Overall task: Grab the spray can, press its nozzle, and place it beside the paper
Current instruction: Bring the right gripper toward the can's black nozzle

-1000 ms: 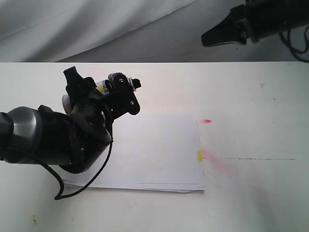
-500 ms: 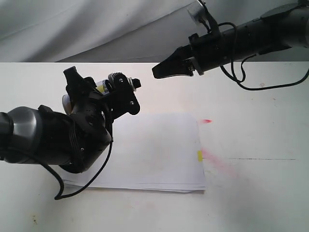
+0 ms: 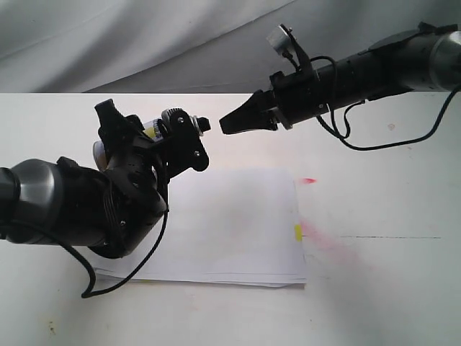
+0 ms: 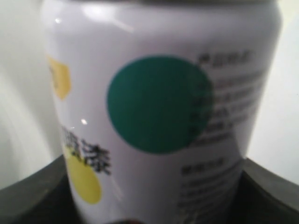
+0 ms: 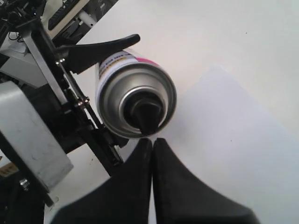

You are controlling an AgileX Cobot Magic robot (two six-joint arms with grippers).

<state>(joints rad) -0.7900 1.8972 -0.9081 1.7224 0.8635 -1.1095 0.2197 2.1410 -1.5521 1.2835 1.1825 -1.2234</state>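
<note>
The left gripper was clamped around the spray can and held it sideways off the table. The can's long axis ran straight toward the right gripper. That gripper's fingers were pressed together, their tip just short of the black nozzle and seemingly not touching it. Nothing stood between them. The paper lay below both grippers.

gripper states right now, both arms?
left gripper: shut on the spray can.
right gripper: shut, holding nothing, tips right at the nozzle; contact cannot be told.
</note>
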